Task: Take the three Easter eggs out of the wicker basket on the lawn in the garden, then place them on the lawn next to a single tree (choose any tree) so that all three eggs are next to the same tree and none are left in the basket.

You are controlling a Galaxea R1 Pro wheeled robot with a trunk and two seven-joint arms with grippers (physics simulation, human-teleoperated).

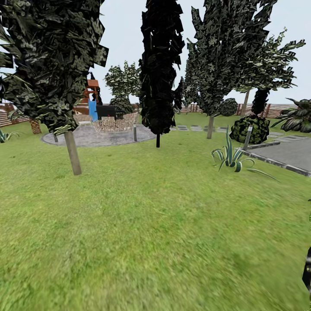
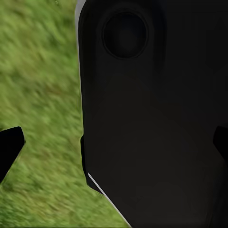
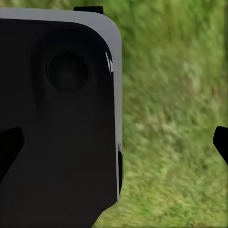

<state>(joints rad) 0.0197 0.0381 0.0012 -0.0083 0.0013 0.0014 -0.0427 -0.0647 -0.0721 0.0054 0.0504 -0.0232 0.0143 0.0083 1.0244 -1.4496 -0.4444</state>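
Note:
The lawn (image 1: 142,224) spreads wide and green ahead of me in the garden. A tree (image 1: 72,151) with a bare grey-brown trunk and a leafy canopy stands at the left, and another tree (image 1: 210,126) stands further back to the right. The wicker basket and the Easter eggs are out of view. My left gripper (image 2: 114,145) is open, its fingertips (image 2: 9,148) wide apart over grass and the robot's black body (image 2: 152,118). My right gripper (image 3: 114,145) is also open with nothing between its fingers.
A dark narrow cypress (image 1: 160,69) rises at the centre back. Behind it lie a gravel circle (image 1: 99,136) and a playground frame (image 1: 92,101). At the right are a spiky plant (image 1: 231,157), a round bush (image 1: 250,129), a grey paved area (image 1: 289,153) and a slat fence (image 1: 276,110).

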